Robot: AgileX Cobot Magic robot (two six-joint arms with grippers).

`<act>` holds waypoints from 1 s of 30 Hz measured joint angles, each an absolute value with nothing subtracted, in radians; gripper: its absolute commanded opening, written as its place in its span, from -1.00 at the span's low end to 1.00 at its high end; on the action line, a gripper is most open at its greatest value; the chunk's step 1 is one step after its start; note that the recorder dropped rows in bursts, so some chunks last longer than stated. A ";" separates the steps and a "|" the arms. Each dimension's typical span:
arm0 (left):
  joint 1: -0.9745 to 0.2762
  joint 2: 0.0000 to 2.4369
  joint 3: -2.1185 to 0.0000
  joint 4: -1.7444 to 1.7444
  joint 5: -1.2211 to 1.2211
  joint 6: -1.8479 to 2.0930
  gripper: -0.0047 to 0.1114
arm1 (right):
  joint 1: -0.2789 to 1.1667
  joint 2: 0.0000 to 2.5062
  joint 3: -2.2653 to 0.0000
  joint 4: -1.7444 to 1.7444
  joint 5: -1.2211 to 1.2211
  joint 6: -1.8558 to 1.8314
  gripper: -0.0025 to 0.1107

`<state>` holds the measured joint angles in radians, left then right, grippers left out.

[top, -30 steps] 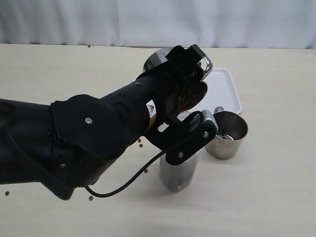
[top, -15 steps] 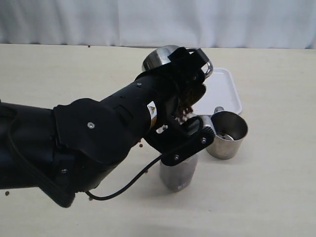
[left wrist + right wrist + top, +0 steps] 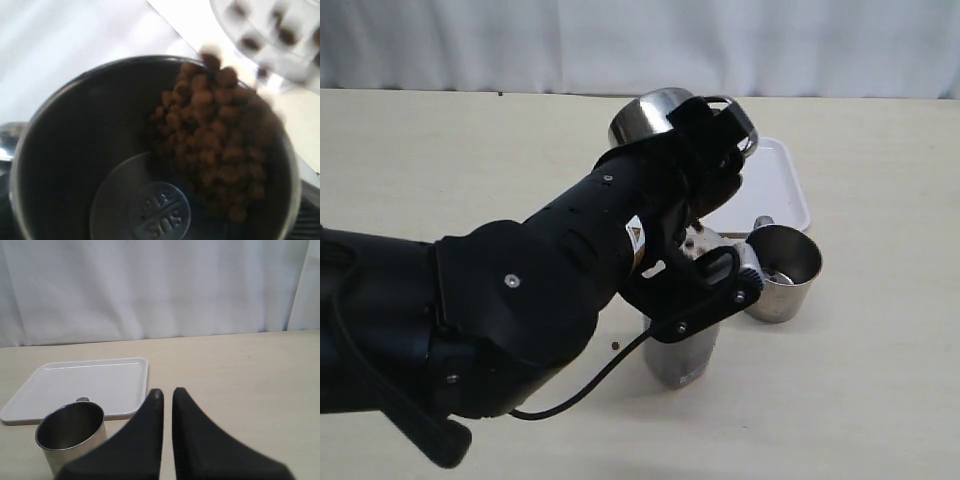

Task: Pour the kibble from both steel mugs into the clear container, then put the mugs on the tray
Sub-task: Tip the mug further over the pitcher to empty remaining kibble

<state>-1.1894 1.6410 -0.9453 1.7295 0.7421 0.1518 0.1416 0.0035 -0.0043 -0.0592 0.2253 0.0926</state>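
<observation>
A: Which step is this?
B: The pour. The left gripper (image 3: 705, 135) grasps the held mug (image 3: 645, 115), tipped above the clear container (image 3: 682, 358), which stands toward the table's (image 3: 880, 400) near edge. Kibble (image 3: 215, 140) crowds the mug's lip and tumbles out.
A: And the other arm?
B: The right gripper (image 3: 167, 396) is clenched on nothing, near the second mug (image 3: 70, 432), which stands on the table just off the tray's (image 3: 782, 175) near edge.
A: Next?
B: I'd say tip further with the lip over the container's rim, since a stray pellet (image 3: 616, 344) lies on the table, then carry the mug to the tray
</observation>
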 measured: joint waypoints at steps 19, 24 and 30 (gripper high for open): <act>-1.249 1.641 -0.945 1.731 0.856 0.212 -0.92 | 0.142 0.003 -0.004 -0.059 0.225 0.093 -0.87; -1.271 1.649 -0.945 1.731 0.915 0.214 -0.92 | 0.142 0.003 -0.004 -0.059 0.225 0.093 -0.87; -1.290 1.680 -0.945 1.733 0.937 0.214 -0.92 | 0.142 0.003 -0.004 -0.059 0.225 0.093 -0.87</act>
